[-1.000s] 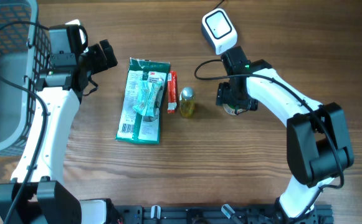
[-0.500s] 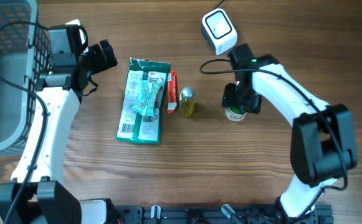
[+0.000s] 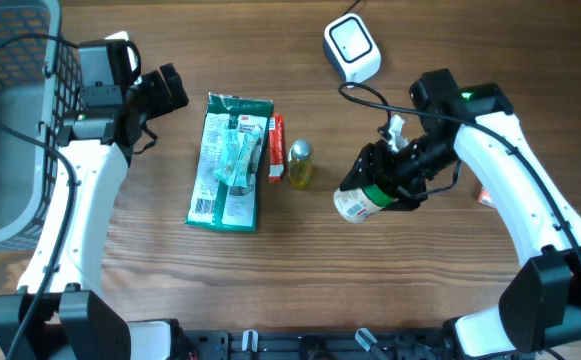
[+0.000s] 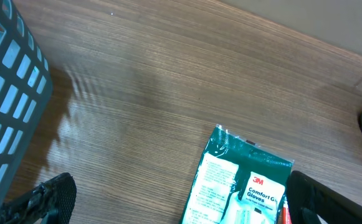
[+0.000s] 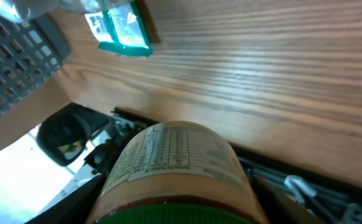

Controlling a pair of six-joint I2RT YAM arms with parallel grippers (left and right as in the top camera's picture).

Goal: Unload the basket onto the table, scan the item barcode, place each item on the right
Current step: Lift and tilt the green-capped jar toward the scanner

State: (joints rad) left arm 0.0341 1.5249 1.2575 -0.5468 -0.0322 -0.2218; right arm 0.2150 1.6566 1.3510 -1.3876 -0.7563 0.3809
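So we've the jar [image 3: 360,201] gripped in R fingers [image 3: 380,170], off from the scanner [image 3: 352,48], not yet scanned; L fingers [image 3: 173,82] wide.

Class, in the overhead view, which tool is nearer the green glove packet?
Left. The left tool hangs open just beyond the far-left corner of the glove packet, apart from it; the right tool, gripping a jar, is farther off, past the yellow bottle.
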